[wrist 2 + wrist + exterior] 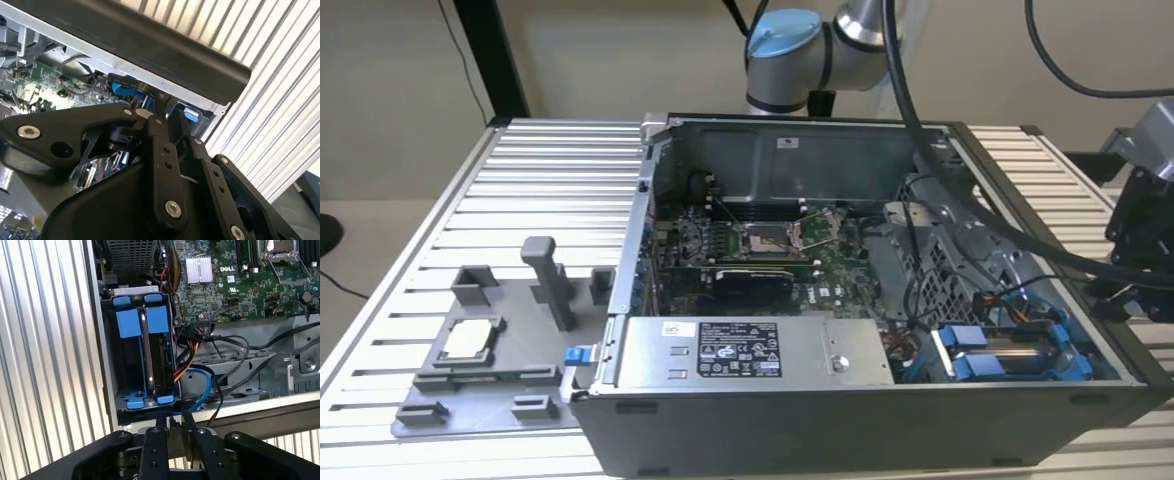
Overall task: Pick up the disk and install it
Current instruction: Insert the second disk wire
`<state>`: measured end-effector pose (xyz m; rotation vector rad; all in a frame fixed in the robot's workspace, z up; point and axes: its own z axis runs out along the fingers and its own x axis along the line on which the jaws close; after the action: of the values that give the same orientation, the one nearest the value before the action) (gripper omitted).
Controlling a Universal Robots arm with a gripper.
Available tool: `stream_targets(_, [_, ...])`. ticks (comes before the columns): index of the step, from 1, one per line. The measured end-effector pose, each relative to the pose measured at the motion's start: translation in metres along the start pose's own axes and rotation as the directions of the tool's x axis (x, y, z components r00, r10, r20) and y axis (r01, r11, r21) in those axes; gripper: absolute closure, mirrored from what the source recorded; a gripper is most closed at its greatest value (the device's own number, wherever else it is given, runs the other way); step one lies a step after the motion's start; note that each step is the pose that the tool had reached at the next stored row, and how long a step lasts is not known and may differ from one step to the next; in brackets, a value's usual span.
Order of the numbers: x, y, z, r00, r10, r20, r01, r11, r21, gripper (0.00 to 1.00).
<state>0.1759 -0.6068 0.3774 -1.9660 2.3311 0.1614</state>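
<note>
Two bright blue carriers [142,322] sit side by side in the drive bay [112,370] at the case's corner, with a silver-grey edge [145,355] between them. I cannot tell which one holds the disk. In the exterior view the same blue carriers [974,345] sit in the case's near corner, toward the exterior view's right. My gripper [173,416] hovers just outside the case wall, in line with the bay. Its black fingers [156,125] stand a little apart with nothing between them. The arm's black end [1141,230] hangs beside the case.
The open computer case [854,425] lies on a slatted metal table [547,190]. Inside are a motherboard [235,280], loose cables [200,380] beside the bay, and a silver box with a label [740,350]. A grey fixture tray [487,365] sits toward the exterior view's left.
</note>
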Motion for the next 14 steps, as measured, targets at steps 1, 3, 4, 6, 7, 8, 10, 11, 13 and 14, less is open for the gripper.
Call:
stream_targets(1, [-0.0002,-0.0013,0.0006,1.0000,0.003,0.0001,-0.003,1.0000,0.0005,0.00])
stream_targets(3, [0.0000,-0.0030,0.0040,0.9999,0.011,0.0003,-0.011,0.9999,0.0015,0.00])
stream_targets(4, [0.0001,-0.0035,0.0054,0.9999,0.014,0.0003,-0.014,0.9999,0.0019,0.00])
stream_targets(6, [0.0002,-0.0036,0.0060,0.9998,0.019,0.0001,-0.019,0.9998,0.0027,0.00])
stream_targets(7, [0.0002,-0.0036,0.0059,0.9998,0.020,0.0000,-0.020,0.9998,0.0029,0.00])
stream_targets(8, [0.0002,-0.0036,0.0060,0.9998,0.021,0.0002,-0.021,0.9998,0.0029,0.00])
stream_targets(10, [-0.0007,-0.0035,0.0061,0.9998,0.021,0.0025,-0.021,0.9998,0.0029,0.00])
stream_targets(11, [-0.0010,-0.0035,0.0058,0.9998,0.021,0.0057,-0.021,0.9998,0.0028,0.00])
stream_targets(13, [-0.0011,-0.0035,0.0054,0.9995,0.021,0.0233,-0.021,0.9998,0.0010,0.00])
stream_targets(14, [-0.0012,-0.0034,0.0035,0.9994,0.021,0.0280,-0.021,0.9998,0.0001,0.00])
